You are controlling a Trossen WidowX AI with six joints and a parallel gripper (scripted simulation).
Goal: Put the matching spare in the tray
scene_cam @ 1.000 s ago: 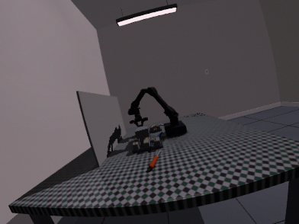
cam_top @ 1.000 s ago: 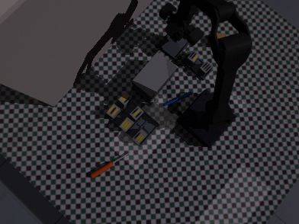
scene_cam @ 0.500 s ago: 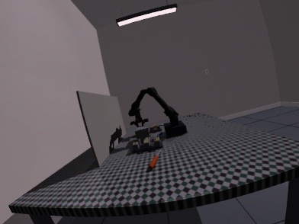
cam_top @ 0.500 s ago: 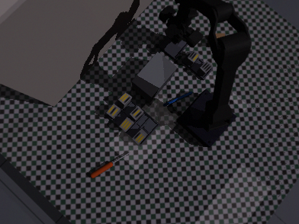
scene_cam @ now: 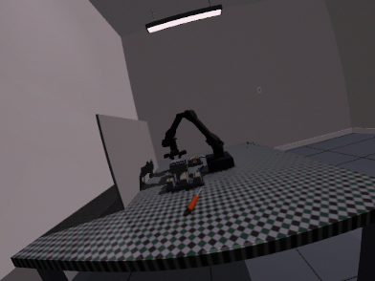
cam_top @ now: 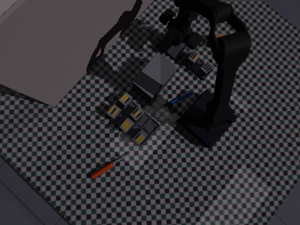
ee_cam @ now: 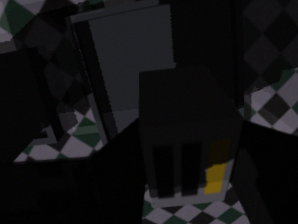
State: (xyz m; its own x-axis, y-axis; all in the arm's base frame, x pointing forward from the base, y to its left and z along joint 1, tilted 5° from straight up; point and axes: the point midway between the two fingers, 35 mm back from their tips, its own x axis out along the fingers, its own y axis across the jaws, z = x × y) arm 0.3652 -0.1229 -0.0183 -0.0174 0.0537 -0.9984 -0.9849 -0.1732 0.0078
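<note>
My gripper is shut on a dark block, the spare, whose end face shows two black bars and one yellow bar. It hangs above the dark tray, with the spare over the tray's near part in the wrist view. In the top view the arm hides the spare. Several units with yellow-barred faces stand in a dark rack. Two more barred units stand right of the tray. Which unit is the mounted one, and its code, cannot be read.
A grey box stands between tray and rack. A blue pen-like tool lies near the arm's base. An orange screwdriver lies beyond the rack. A large upright panel stands at the table's side, with a dark arm-like shape in it.
</note>
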